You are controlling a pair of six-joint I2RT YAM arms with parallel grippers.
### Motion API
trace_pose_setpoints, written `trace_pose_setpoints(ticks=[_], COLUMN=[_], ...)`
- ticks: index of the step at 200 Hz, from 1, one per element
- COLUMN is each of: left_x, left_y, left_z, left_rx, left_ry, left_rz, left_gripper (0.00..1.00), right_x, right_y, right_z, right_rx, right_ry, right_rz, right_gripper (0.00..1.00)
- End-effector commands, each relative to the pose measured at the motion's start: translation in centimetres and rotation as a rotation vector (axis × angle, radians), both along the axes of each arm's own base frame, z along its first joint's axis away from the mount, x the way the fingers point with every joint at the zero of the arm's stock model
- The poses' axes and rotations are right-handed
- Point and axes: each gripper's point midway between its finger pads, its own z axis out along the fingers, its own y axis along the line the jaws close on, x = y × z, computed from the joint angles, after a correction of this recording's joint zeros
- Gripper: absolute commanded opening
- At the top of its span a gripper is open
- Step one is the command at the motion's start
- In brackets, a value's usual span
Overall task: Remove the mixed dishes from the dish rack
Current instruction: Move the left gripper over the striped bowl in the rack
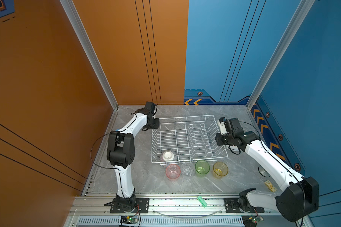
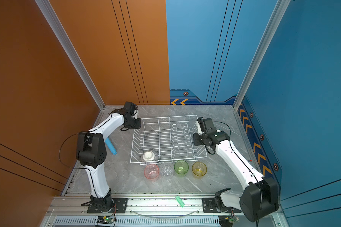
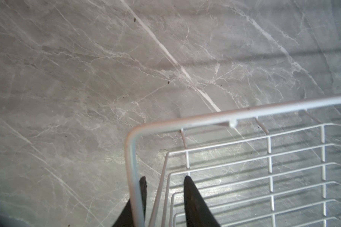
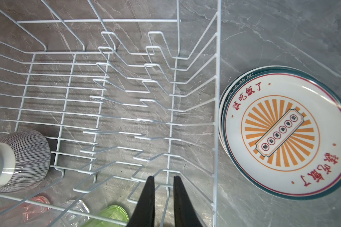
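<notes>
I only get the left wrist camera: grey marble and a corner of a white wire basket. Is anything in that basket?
Observer: Yes, one striped bowl, upside down in the dish rack's front left corner.
Operator: Where are the cups?
Observer: Four tumblers sit in a row on the table before the rack: pink, clear, green, yellow.
Operator: Any plates?
Observer: A stack of plates lies on the table beside the rack, in the right wrist view.

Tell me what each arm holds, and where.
Cannot tell: left fingers straddle the rack's wall near a corner; right fingers straddle a wire at its opposite side.
</notes>
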Motion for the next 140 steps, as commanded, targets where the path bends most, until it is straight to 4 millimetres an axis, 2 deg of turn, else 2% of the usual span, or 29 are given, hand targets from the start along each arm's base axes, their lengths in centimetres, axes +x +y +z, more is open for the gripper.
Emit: trace_pose_setpoints(ticks=[1, 94, 140], left_x=[1.6, 5.6, 6.8], left_y=[-0.4, -0.5, -0.7], left_z=[0.7, 0.9, 0.8], left_rx=[-0.022, -0.051, -0.077], left_ry=[-0.027, -0.054, -0.063], left_rz=[-0.020, -0.017, -0.012], left_gripper=[0.33, 0.33, 0.33], right_x=[0.4, 1.0, 1.1], right_y=[0.2, 0.6, 0.6], right_z=[-0.4, -1.4, -1.6], right_rx=[0.021, 0.020, 0.019], right_ry=[0.001, 0.020, 0.022], right_rz=[-0.004, 0.001, 0.001], right_gripper=[0.17, 0.17, 0.17])
